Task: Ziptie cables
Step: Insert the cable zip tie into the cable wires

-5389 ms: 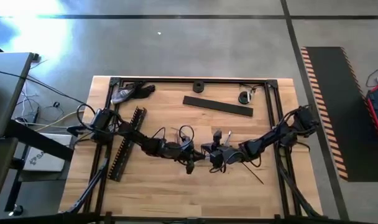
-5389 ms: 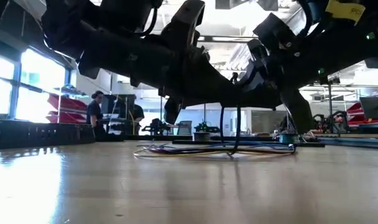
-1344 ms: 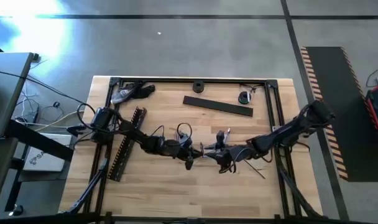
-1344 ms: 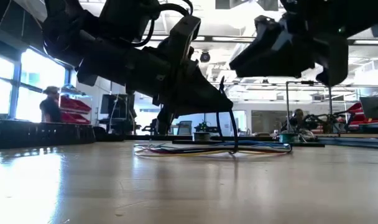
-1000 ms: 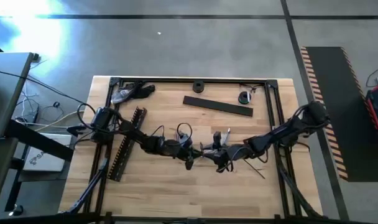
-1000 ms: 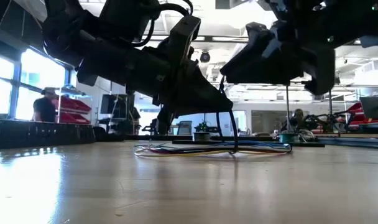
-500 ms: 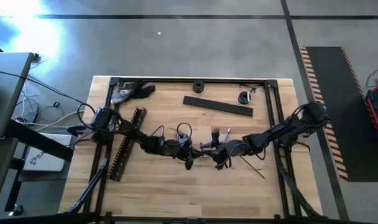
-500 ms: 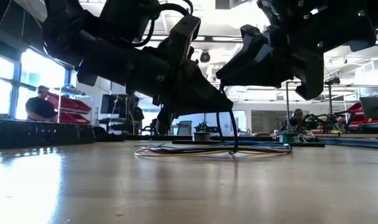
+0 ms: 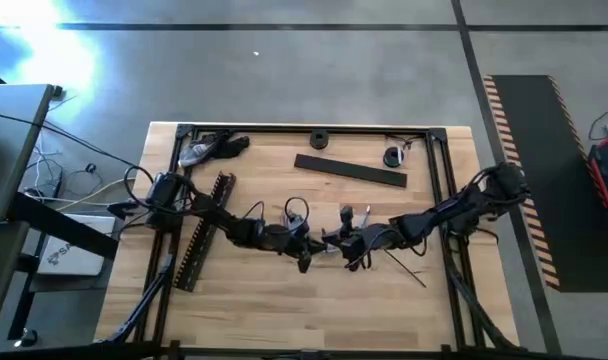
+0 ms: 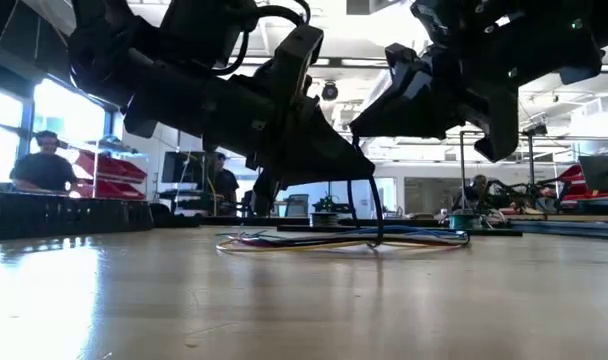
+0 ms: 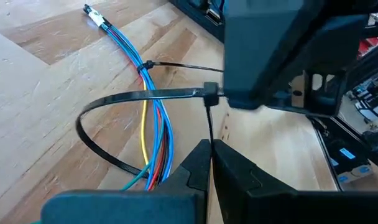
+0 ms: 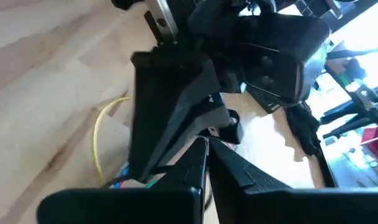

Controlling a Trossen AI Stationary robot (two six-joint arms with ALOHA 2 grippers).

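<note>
Left gripper (image 11: 209, 163) clenched on a black plastic ziptie (image 11: 139, 96) looped around thin coloured cables (image 11: 156, 127); right gripper (image 12: 207, 163) clenched beside it

Support: light wooden table (image 9: 284, 300) with a black frame along its edges, standing on a grey floor. Lying directly on it: the cables (image 11: 153, 118), a bundle of blue, red and yellow strands near the middle, with a black zip tie (image 11: 124, 102) looped around them; a long slotted black strip (image 9: 206, 232) at the left, set at a slant; a flat black bar (image 9: 350, 170) toward the far edge. Also along the far edge: a small black ring (image 9: 319, 139), a small round black item with a thin wire (image 9: 393, 156) at the right corner, and a dark and light item (image 9: 210, 148) at the left corner, not identifiable.
</note>
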